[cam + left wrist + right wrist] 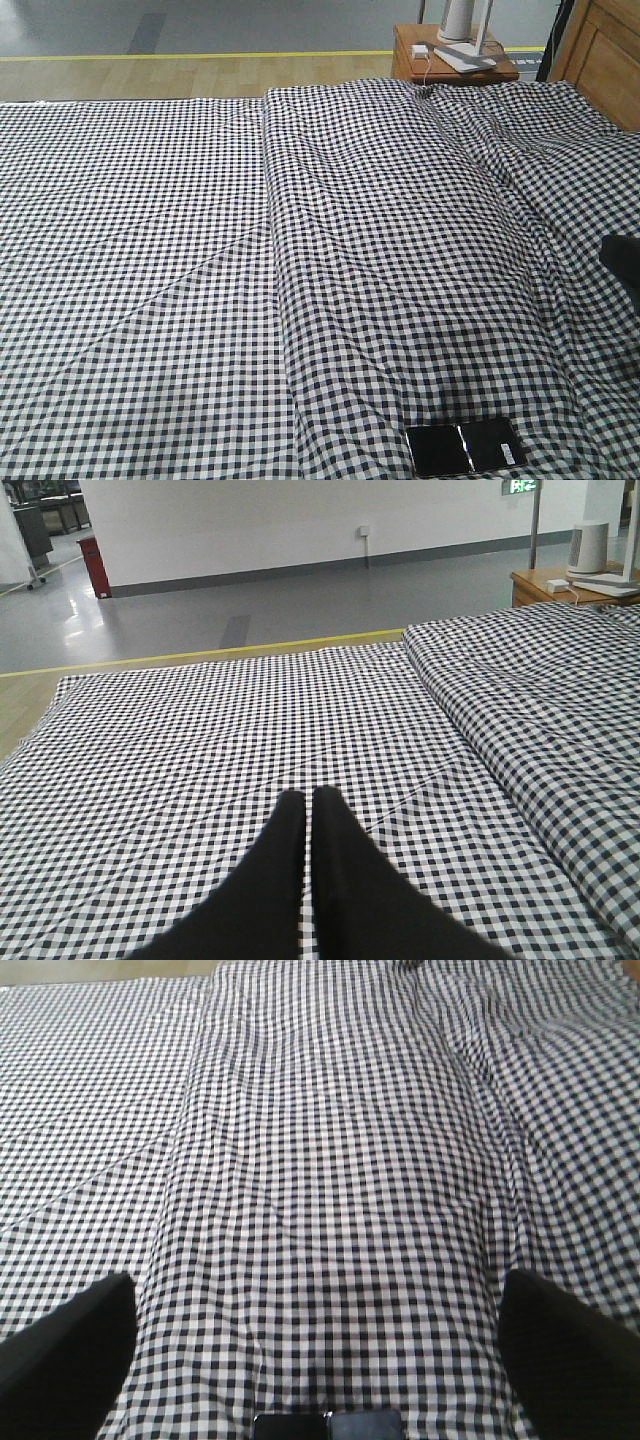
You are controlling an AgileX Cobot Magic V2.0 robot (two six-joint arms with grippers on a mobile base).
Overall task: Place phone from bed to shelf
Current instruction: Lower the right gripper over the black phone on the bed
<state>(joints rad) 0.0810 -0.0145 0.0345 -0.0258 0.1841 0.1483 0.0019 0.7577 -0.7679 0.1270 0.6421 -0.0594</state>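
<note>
The phone (465,448), a glossy black slab with a crease across its middle and a white sticker at its right end, lies flat on the checked bed (300,250) near the front edge. In the right wrist view only the phone's far edge (328,1425) shows at the bottom, centred between my fingers. My right gripper (312,1285) is open wide, one finger (70,1350) at each side, above the fabric and apart from the phone. Over the bed's left half (200,740), my left gripper (308,796) is shut with nothing in it. The shelf is out of view.
A small brown nightstand (455,55) with a white device and a cable stands beyond the bed's far right corner. Panelled wooden furniture (605,55) sits beside it. A raised fold (275,230) runs down the fabric. A dark shape (625,262) juts in at the right edge.
</note>
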